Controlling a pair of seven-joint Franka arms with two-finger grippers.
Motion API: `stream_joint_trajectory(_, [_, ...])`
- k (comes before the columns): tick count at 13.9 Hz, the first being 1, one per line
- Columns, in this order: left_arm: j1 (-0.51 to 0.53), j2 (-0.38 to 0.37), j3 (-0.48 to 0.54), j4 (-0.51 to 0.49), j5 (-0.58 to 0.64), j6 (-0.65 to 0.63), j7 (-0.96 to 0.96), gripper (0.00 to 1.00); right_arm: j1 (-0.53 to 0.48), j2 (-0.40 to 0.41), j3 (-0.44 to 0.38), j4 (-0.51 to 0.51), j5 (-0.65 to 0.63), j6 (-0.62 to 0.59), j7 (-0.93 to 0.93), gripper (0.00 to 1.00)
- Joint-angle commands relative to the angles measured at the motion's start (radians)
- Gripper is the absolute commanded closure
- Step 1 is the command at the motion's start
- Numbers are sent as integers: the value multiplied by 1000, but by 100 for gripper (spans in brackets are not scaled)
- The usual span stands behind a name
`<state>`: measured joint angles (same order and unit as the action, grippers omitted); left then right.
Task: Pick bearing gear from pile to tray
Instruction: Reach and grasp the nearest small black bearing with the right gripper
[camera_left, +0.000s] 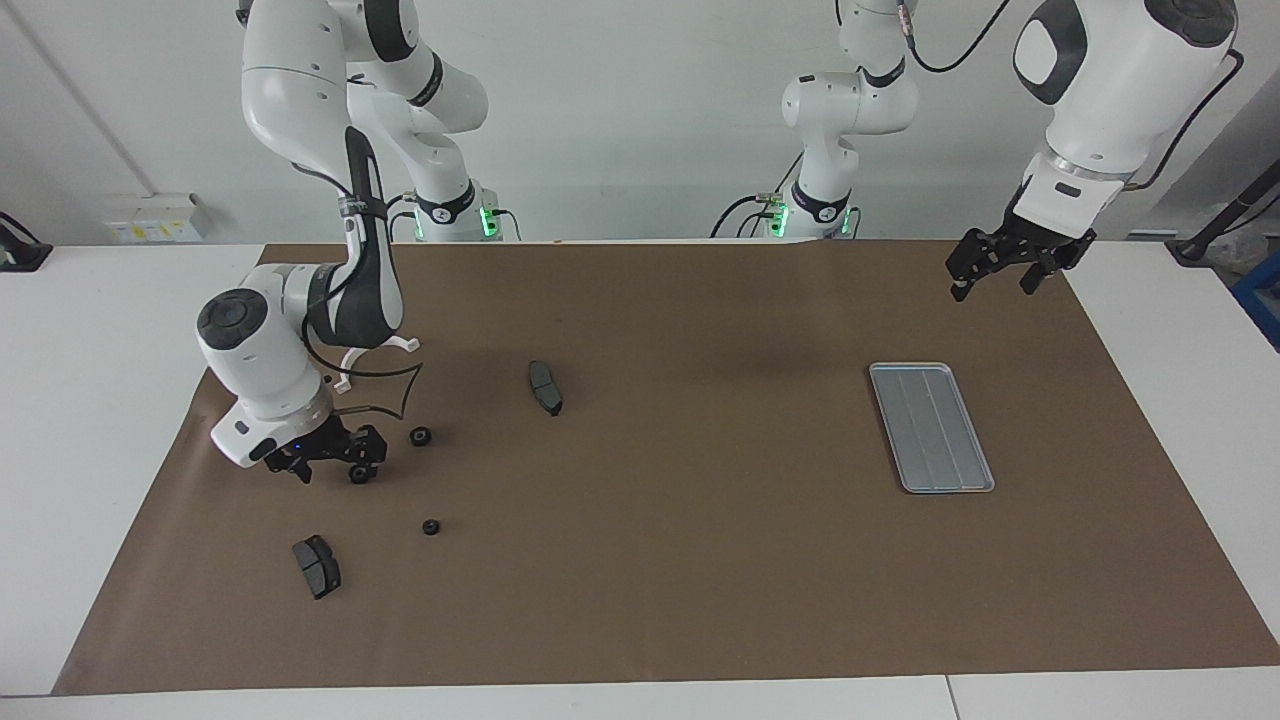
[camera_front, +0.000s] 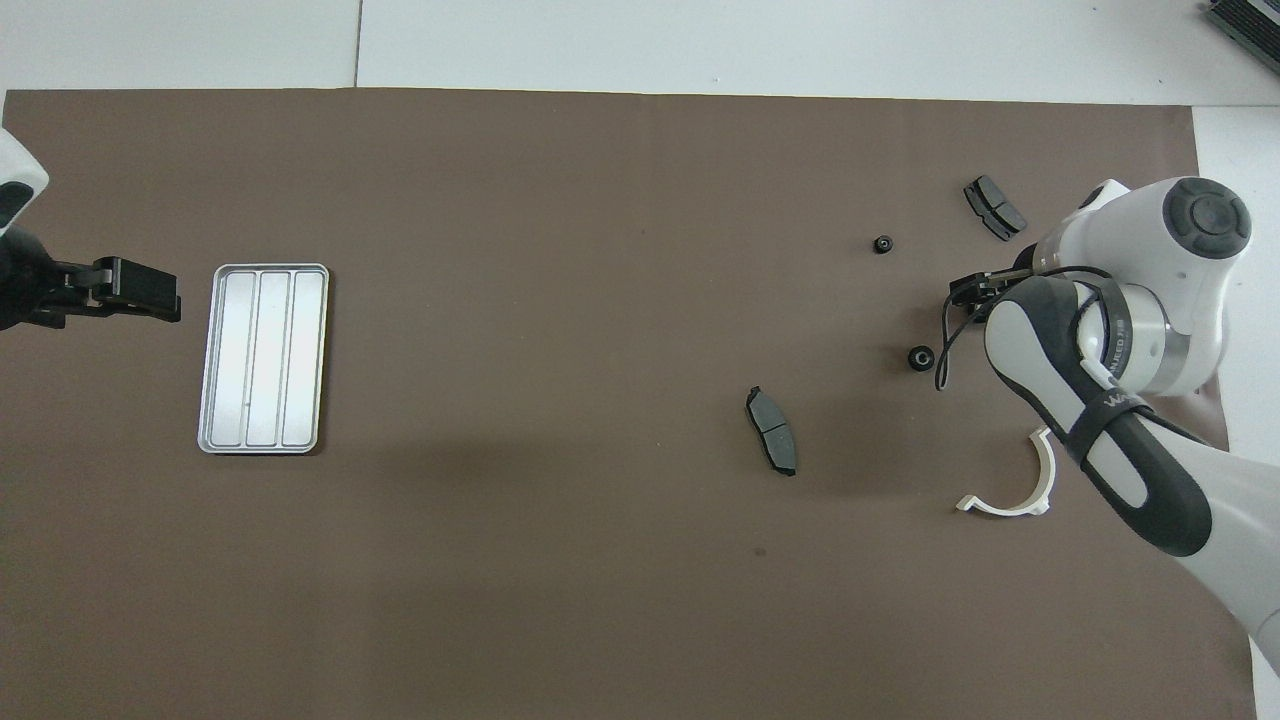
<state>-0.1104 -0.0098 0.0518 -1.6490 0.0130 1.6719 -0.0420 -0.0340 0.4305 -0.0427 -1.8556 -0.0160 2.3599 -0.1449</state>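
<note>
On the white counter (camera_left: 90, 420) we see a brown mat (camera_left: 680, 560) before a pale wall. The tray (camera_left: 931, 427) lies bare toward the left arm's end, under the spread, waiting left pincer (camera_left: 992, 272). The right pincer (camera_left: 330, 465), spread, is low over the pile (camera_left: 421, 436). Only the facing view shows its gear (camera_left: 359, 474).

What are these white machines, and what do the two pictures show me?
They are two robot arms at a table. One picture faces them; the other looks down from above their end. The right gripper, open, is low at one small black gear and holds nothing. Two more gears, two dark brake pads and a white curved bracket lie nearby. The left gripper waits, open, above the mat near the metal tray, where nothing lies.
</note>
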Motion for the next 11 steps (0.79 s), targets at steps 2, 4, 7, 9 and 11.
stream_joint_trajectory(2, [-3, -15, 3, -20, 7, 19, 50, 0, -9, -19, 7, -62, 4, 36, -28, 6])
stream_joint_trajectory(4, [-3, -15, 3, -22, 7, 16, 50, 0, -10, -22, 7, -63, 5, 25, -28, 10])
stream_joint_trajectory(7, [-3, -15, 3, -20, 7, 15, 48, 0, -9, -32, 7, -74, 5, 16, -28, 11])
stream_joint_trajectory(9, [-5, -15, 5, -20, 7, 15, 40, 0, -9, -35, 7, -82, 5, 18, -28, 18])
stream_joint_trajectory(11, [-3, -15, 6, -20, 7, 6, 40, 0, -7, -36, 7, -82, 5, 19, -28, 36])
